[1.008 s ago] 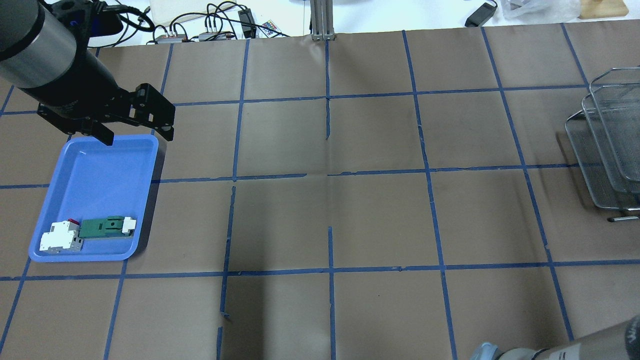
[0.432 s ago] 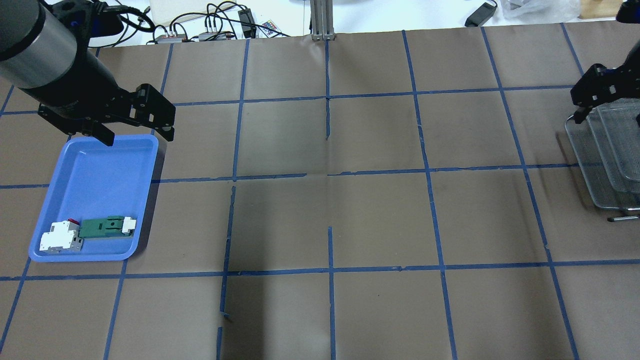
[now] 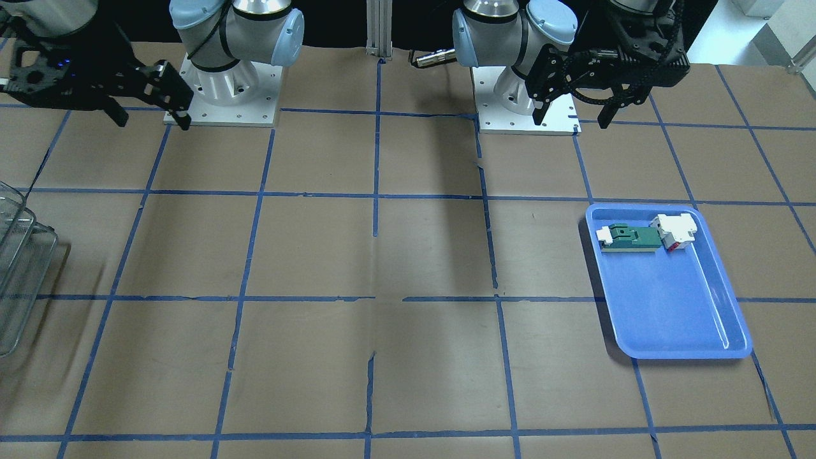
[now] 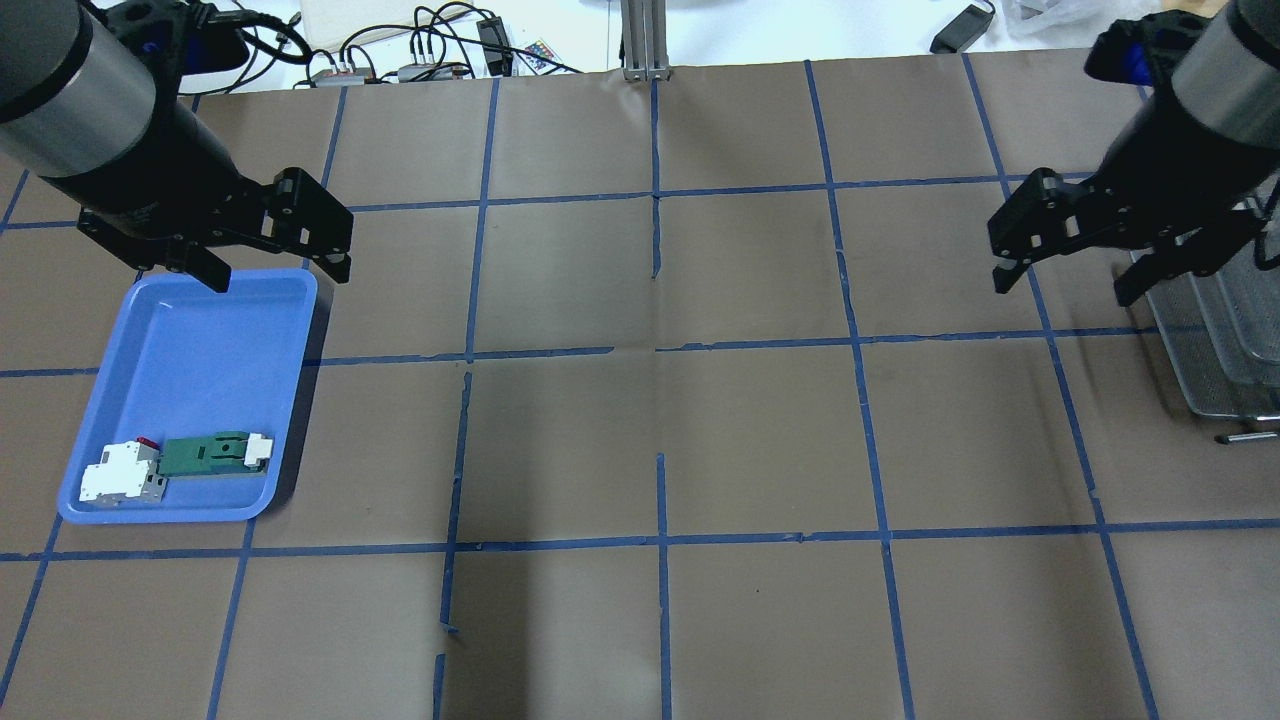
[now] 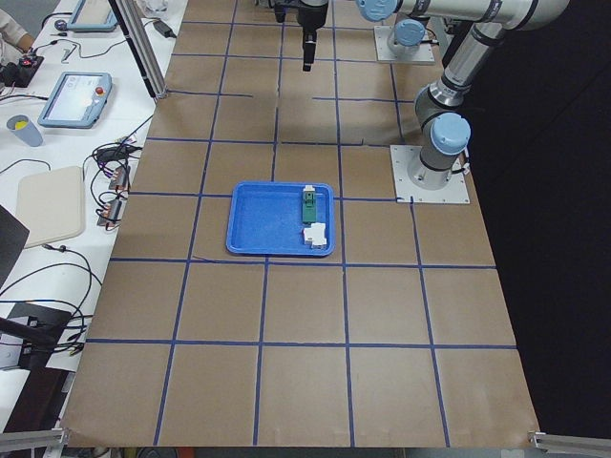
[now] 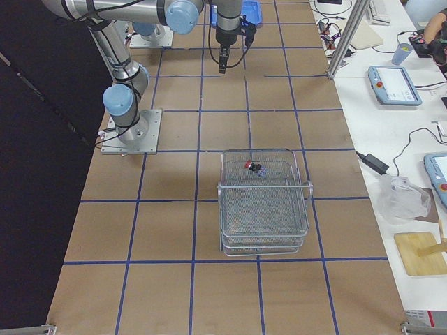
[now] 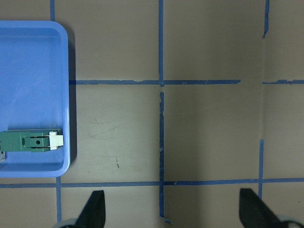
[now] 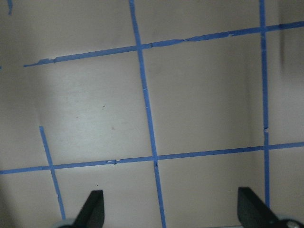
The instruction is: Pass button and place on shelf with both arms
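The button (image 6: pixel 253 167), with a red head and black body, lies on the top tier of the wire-mesh shelf (image 6: pixel 264 204), apart from both grippers. The shelf also shows at the right edge of the overhead view (image 4: pixel 1215 340) and the left edge of the front view (image 3: pixel 14 274). My right gripper (image 4: pixel 1062 288) hangs open and empty just left of the shelf; it also shows in the front view (image 3: pixel 153 121). My left gripper (image 4: pixel 278 272) hangs open and empty high above the table, to the right of the blue tray (image 4: pixel 200 340); it also shows in the front view (image 3: pixel 572 120).
The blue tray holds a green-and-white flat part (image 4: pixel 215 453) and a white-and-red block (image 4: pixel 120 472) at its near end. Cables and devices lie beyond the table's far edge (image 4: pixel 420 50). The brown table has a blue tape grid.
My right arm has come into the overhead view at the right and its open gripper has moved left, off the shelf. My left arm has not moved.
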Available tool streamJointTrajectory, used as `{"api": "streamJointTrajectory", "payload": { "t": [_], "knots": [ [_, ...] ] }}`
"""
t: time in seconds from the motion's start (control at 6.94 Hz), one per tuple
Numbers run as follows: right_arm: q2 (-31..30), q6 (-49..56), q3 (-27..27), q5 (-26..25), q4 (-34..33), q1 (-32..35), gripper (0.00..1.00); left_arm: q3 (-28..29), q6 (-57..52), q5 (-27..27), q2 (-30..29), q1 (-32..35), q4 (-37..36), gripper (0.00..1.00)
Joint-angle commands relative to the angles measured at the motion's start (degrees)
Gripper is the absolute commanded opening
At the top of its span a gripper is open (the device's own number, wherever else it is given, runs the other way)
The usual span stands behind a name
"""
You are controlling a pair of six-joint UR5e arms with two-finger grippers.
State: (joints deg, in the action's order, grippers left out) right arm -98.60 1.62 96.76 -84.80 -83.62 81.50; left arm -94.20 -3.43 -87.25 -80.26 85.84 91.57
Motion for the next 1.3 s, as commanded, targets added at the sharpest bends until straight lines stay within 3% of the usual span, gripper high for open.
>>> {"api": "streamJointTrajectory", "payload": {
  "t": [0.0, 0.14, 0.29, 1.15],
  "knots": [
    [0.07, -2.97, 0.97, 0.61, -3.45, 7.33, 1.00, 0.16, 0.01, -0.03, -0.07, 0.03, 0.01, 1.00],
    [0.07, -2.16, 1.67, -0.09, -3.74, 7.71, 1.00, 0.07, 0.01, 0.06, -0.07, 0.12, -0.08, 1.00],
    [0.07, -1.97, 1.68, -6.02, -3.74, 7.88, 1.00, 0.16, 0.01, 0.24, -0.15, 0.12, -0.08, 1.00],
    [0.16, -2.24, 0.36, -4.31, -3.39, 7.71, 1.00, -0.10, -0.34, 0.24, -0.59, 0.29, -0.34, 1.00]
  ]
}}
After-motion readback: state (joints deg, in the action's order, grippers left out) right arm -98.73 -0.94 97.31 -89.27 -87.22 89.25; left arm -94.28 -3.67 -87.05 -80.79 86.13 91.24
